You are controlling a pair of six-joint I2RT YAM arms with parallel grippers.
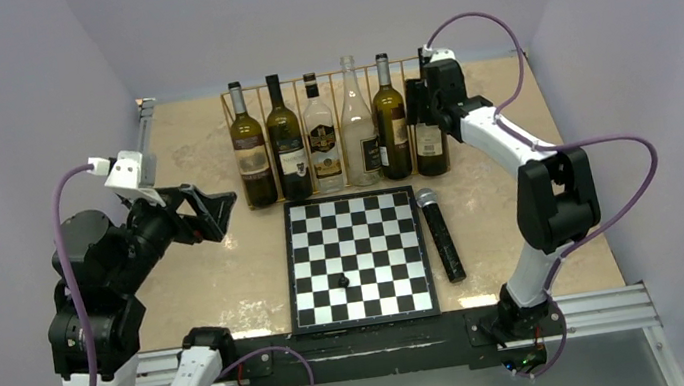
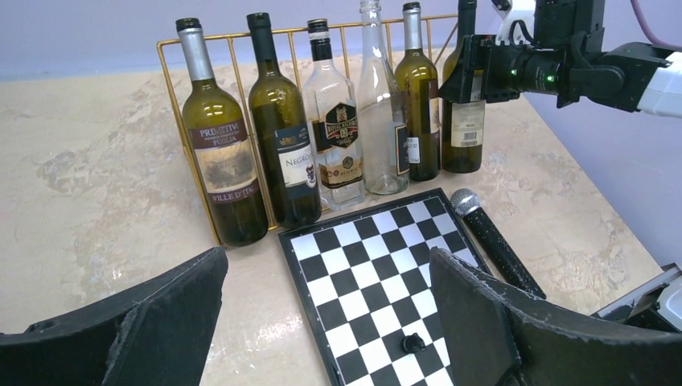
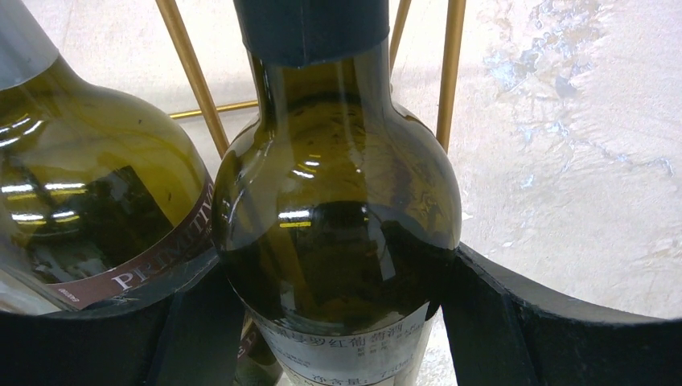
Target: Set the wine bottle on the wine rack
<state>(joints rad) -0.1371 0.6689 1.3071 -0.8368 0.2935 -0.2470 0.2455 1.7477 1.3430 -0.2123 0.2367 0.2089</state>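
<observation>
The wine bottle (image 1: 428,135), dark green with a white label, stands upright at the right end of the gold wire wine rack (image 1: 227,108). My right gripper (image 1: 422,106) is shut on its body just below the shoulder. In the right wrist view the bottle (image 3: 338,201) fills the gap between both black fingers (image 3: 515,322), with the rack's gold bars (image 3: 186,56) right behind it. My left gripper (image 1: 214,211) hangs open over the table left of the chessboard, far from the bottle. In the left wrist view the left gripper (image 2: 326,322) holds nothing, and the bottle (image 2: 462,121) shows at the row's end.
Several other bottles (image 1: 321,135) stand in a row along the rack. A black-and-white chessboard (image 1: 357,256) with one black pawn (image 1: 342,281) lies in front of them. A black microphone (image 1: 442,234) lies right of the board.
</observation>
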